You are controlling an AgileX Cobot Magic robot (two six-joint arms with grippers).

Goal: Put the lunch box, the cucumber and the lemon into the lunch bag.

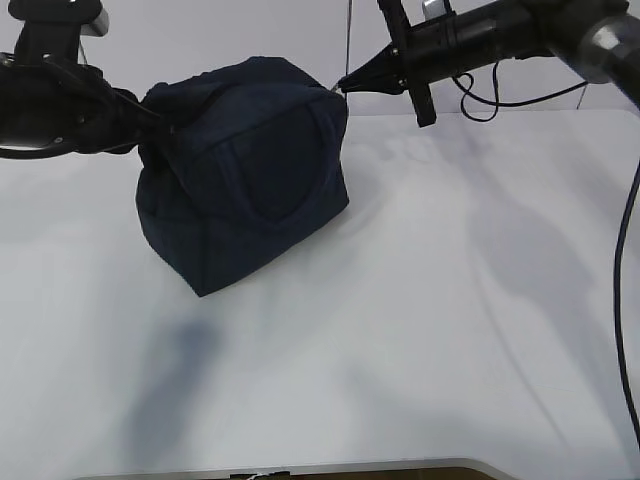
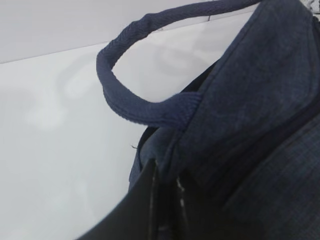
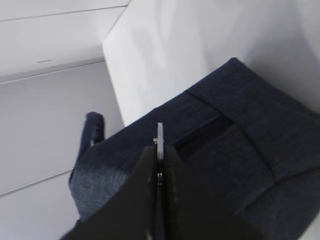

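The dark navy lunch bag [image 1: 250,190] stands on the white table, left of centre, its top drawn together. My left gripper [image 1: 148,115] is shut on the fabric at the bag's upper left edge; in the left wrist view its jaws [image 2: 165,172] pinch cloth just under a looped handle [image 2: 130,107]. My right gripper [image 1: 345,85] is shut on the silver zipper pull [image 3: 159,134] at the bag's upper right corner, the ring sticking out past the tips [image 3: 159,150]. The lunch box, the cucumber and the lemon are out of view.
The white table [image 1: 450,300] spreads to the right of and in front of the bag, its front edge [image 1: 330,468] at the bottom. A black cable [image 1: 628,260] hangs down at the far right. A pale wall stands behind.
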